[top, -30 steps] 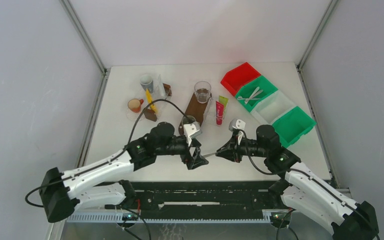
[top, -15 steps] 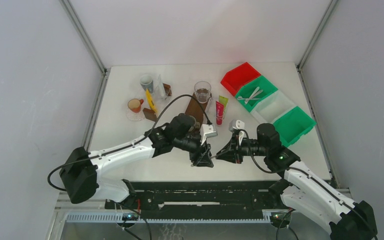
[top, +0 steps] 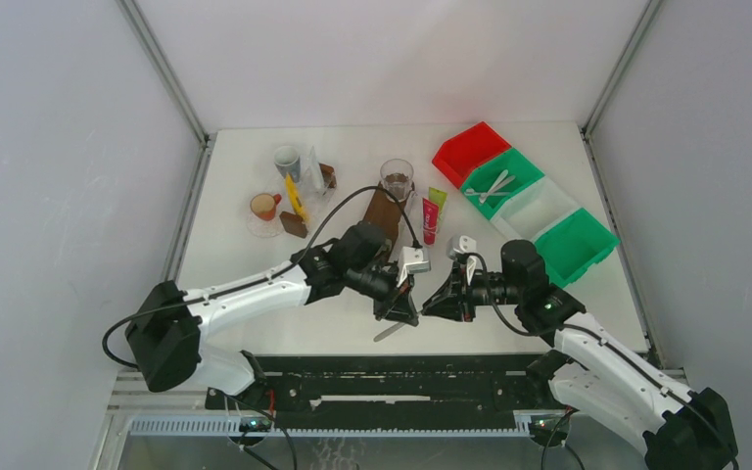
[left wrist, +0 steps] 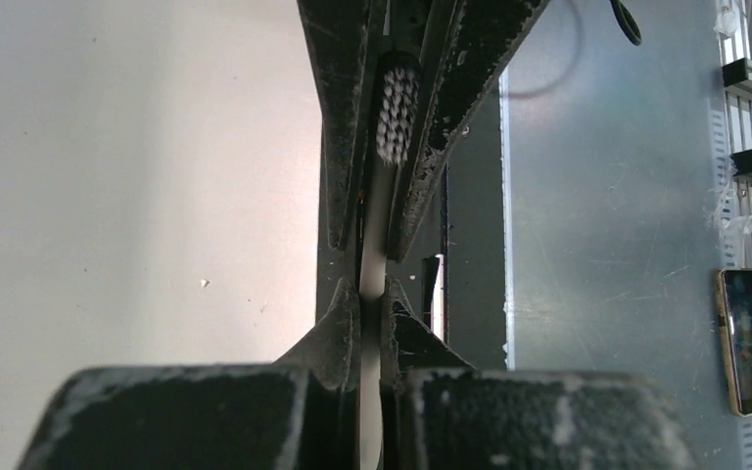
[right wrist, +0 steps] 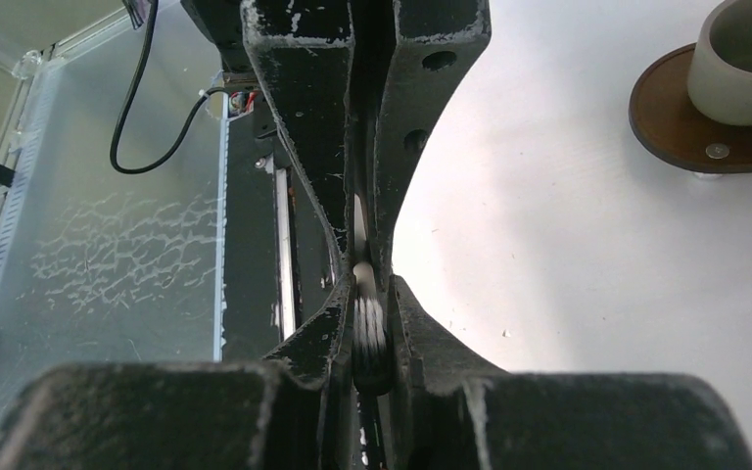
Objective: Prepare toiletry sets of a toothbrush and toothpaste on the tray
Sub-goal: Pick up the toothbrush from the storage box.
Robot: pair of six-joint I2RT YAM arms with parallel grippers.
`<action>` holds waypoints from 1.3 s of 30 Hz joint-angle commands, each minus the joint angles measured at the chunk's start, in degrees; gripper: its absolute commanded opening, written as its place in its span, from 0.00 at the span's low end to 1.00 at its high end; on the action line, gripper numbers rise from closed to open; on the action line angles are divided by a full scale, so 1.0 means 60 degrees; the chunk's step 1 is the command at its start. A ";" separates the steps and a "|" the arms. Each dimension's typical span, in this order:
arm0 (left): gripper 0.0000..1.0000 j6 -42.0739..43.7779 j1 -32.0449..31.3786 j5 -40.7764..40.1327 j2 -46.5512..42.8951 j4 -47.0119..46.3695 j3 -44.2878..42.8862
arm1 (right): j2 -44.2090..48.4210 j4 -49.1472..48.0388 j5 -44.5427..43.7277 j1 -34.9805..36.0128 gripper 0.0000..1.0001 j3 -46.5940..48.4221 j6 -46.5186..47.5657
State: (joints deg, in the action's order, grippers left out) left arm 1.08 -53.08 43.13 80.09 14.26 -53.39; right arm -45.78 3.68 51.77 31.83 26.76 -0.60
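Near the front edge of the desk (top: 333, 328), the left claw (left wrist: 370, 296) pinches the toothbrush (left wrist: 396, 108) by its handle, and the right claw (right wrist: 370, 292) clamps its bristled head. Only the top view shows the toothpaste (top: 430, 221) tubes, beside the brown tray (top: 382, 211).

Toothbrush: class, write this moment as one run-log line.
toothbrush: held from both sides | left jaws: shut on handle | right jaws: shut on bristle end

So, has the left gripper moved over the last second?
Yes. Against the pink toothpaste, the left gripper has shifted right, nearing the right gripper, and is now shut on the toothbrush.
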 commanded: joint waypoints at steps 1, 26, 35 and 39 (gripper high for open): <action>0.00 -0.0243 0.0058 0.0034 -0.0264 -0.0437 -0.0282 | 0.0124 -0.0492 0.0059 -0.0053 0.11 0.0439 -0.0042; 0.00 -0.7573 0.0618 -0.6463 -0.5667 -0.9042 0.5217 | 0.0624 -0.6780 -0.3948 0.2168 0.78 -0.1798 -0.3816; 0.00 -0.8072 0.0292 -0.7397 -0.5708 -0.9025 0.5229 | -0.0918 -0.7704 -0.5168 0.3291 0.71 -0.1267 -0.4452; 0.00 -0.8004 0.0137 -0.7504 -0.5515 -0.8956 0.5149 | -0.1153 -0.7639 -0.5482 0.3458 0.68 -0.1013 -0.4504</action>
State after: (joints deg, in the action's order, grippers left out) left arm -46.15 -51.40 0.51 46.28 -36.95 -22.59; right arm -52.05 -37.85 22.83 51.37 16.69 -25.78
